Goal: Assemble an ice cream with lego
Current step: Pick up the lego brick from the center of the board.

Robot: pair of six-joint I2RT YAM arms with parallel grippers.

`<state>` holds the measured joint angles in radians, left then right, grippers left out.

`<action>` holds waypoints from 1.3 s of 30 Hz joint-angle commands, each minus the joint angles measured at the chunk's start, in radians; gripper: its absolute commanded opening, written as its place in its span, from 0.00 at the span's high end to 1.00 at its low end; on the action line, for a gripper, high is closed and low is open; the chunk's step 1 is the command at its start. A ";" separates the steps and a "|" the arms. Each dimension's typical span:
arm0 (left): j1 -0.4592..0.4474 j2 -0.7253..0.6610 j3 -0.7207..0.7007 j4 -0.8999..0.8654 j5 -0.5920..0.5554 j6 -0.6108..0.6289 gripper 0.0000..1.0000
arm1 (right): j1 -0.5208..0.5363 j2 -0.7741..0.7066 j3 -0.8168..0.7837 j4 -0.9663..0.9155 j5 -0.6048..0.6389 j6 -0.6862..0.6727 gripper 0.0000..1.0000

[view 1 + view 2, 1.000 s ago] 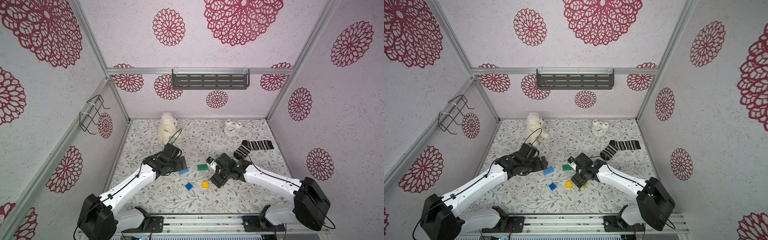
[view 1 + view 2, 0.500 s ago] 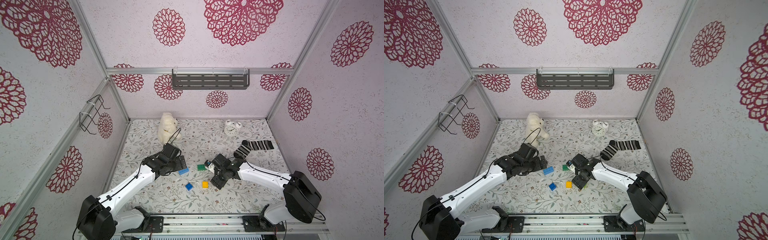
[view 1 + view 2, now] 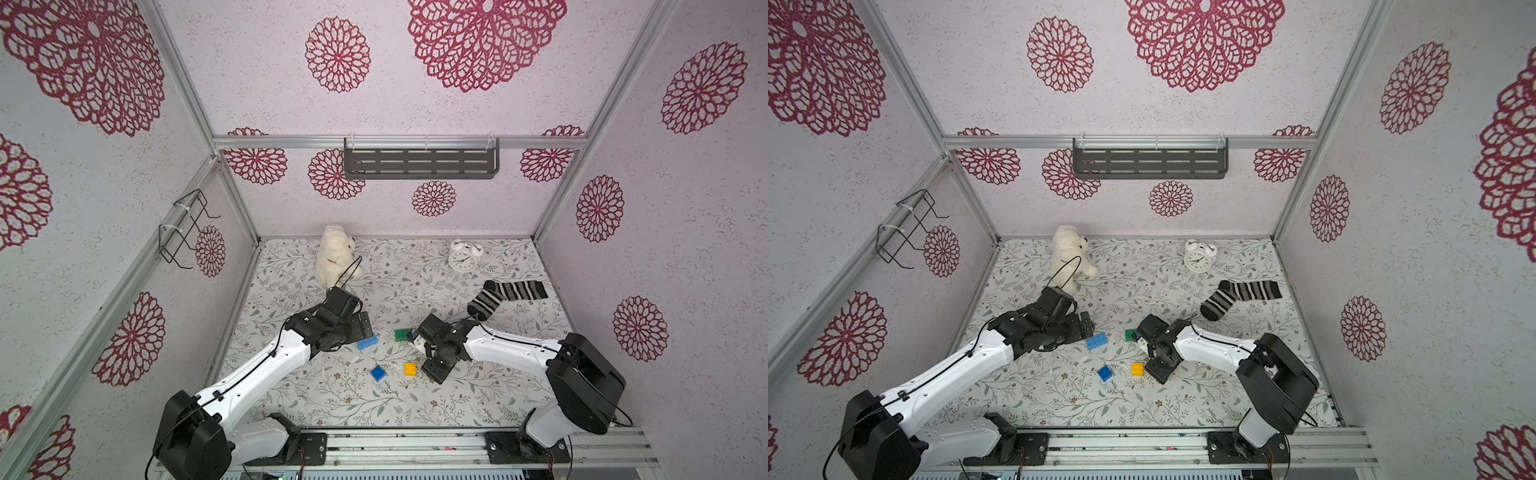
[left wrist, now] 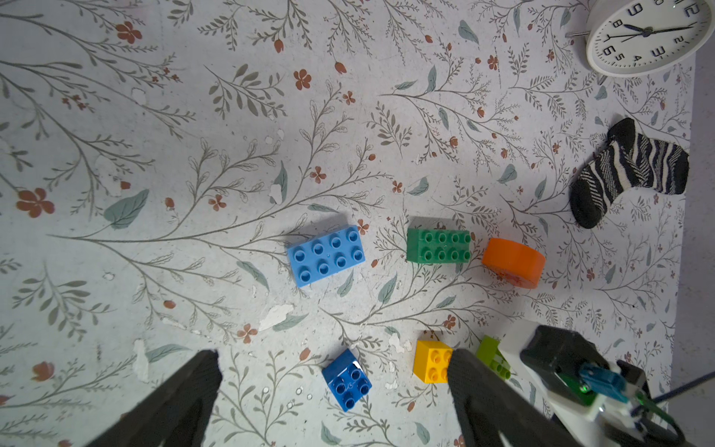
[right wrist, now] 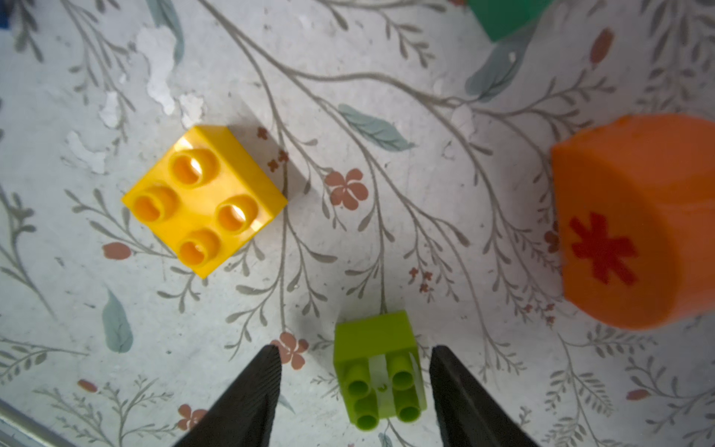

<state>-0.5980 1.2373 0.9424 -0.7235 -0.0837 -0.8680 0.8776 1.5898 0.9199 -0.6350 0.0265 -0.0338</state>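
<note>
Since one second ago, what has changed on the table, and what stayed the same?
The right arm swung inward toward the middle. The right end effector shifted slightly toward the yellow brick and now straddles the lime-green brick, not touching it. Nothing was gripped or released. The left end effector, open, and the dark-blue brick stayed put.

In a top view the floral desk point(image 3: 457, 399) bears a plush bear point(image 3: 334, 253) and clock point(image 3: 462, 257) at upper frame, a striped sock point(image 3: 505, 296) at right, and mid-frame, all apart, light-blue point(image 3: 367, 343), green point(image 3: 401, 334), orange point(image 4: 513, 262), dark-blue point(image 3: 377, 373), yellow point(image 3: 410, 369) and lime point(image 5: 377, 340) bricks.
</note>
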 commanded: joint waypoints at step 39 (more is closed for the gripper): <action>-0.011 0.019 0.020 -0.009 -0.002 0.011 0.03 | 0.018 0.028 0.017 -0.026 0.064 0.119 0.55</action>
<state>-0.5980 1.2518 0.9474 -0.7273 -0.0834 -0.8635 0.8875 1.6218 0.9199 -0.6308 0.0750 0.0593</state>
